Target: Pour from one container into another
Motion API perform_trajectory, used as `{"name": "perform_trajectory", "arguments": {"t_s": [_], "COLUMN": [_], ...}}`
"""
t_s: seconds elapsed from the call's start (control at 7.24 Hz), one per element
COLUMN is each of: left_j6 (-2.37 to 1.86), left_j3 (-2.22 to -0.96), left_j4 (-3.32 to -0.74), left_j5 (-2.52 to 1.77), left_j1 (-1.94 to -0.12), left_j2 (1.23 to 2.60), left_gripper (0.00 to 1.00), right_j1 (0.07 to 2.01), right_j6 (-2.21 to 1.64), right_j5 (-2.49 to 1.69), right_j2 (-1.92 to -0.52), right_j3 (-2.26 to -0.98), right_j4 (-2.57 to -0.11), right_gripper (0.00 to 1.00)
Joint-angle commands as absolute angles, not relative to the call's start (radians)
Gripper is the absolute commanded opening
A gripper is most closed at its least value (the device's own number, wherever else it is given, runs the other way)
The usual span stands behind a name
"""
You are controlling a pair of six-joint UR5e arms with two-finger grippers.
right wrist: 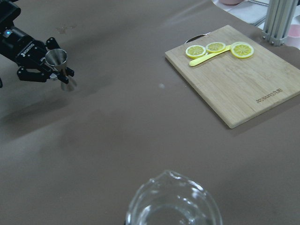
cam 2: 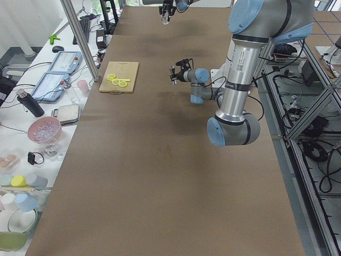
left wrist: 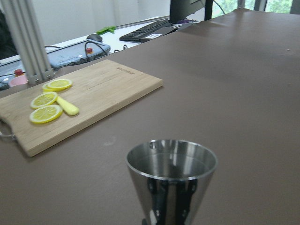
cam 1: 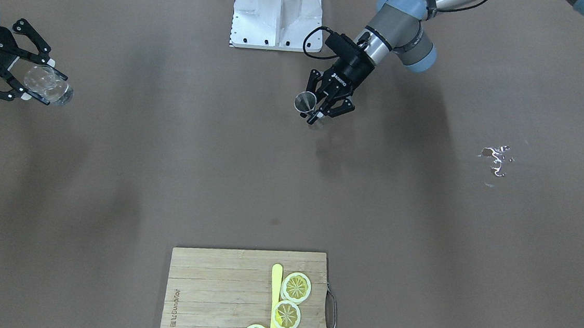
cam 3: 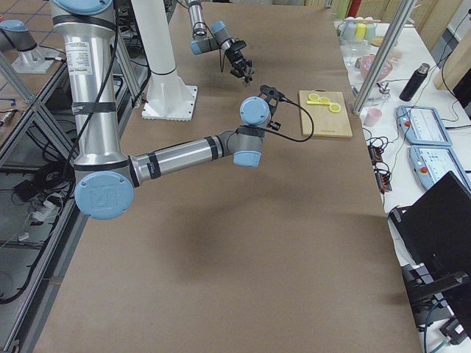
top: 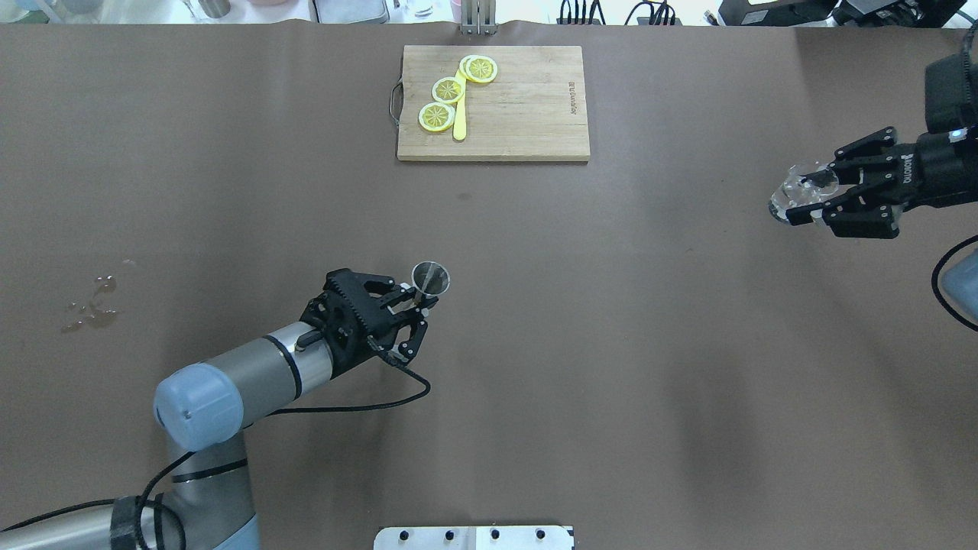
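brown surface [top: 611, 367] stretches wide between our two containers. our left pincer [top: 416, 305] is clenched on a steel measuring cup [top: 431, 277], held roughly upright with its mouth up, near the middle. well off to its right, our right pincer [top: 808, 197] grips a glass jug [top: 787, 195], also mouth up, its spout facing away from that pincer. we judge the two must meet before any tipping.
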State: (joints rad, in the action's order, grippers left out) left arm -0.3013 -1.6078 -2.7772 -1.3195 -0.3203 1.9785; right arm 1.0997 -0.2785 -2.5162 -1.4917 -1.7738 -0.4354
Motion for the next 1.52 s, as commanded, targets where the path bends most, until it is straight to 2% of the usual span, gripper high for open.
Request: {"name": "perform_trajectory", "arguments": {"t_s": [0.0,0.55,0.97,1.38], "left_j6": [-0.152,0.043,0.066,0.029], "left_j3": [-1.463,-1.237,-1.053,-1.002], "left_j4": [-2.767,-2.738,-2.819,-2.823], "left_j5": [-1.539,-1.827,-1.862,-1.873], "left_j1": [-0.426,-0.534,-0.531,-0.500], "left_j2": [2.161,2.372,2.491,2.563], "left_gripper": [0.00,0.00,0.00,0.00], "right_j1": [1.022,0.947,0.933,0.911], "right_j6": [-0.229,-0.184,0.009,0.041], "right_j5": [-2.514,-2.507,-2.484,-2.447], "right_j2": [-1.447,-1.356,-1.285,-1.269], "right_j3": [-1.776,-1.787,-1.807,-1.807], "right_j4": [-0.483,-0.570,-0.805,-0.960], "right_gripper": [0.00,0.00,0.00,0.00]}}
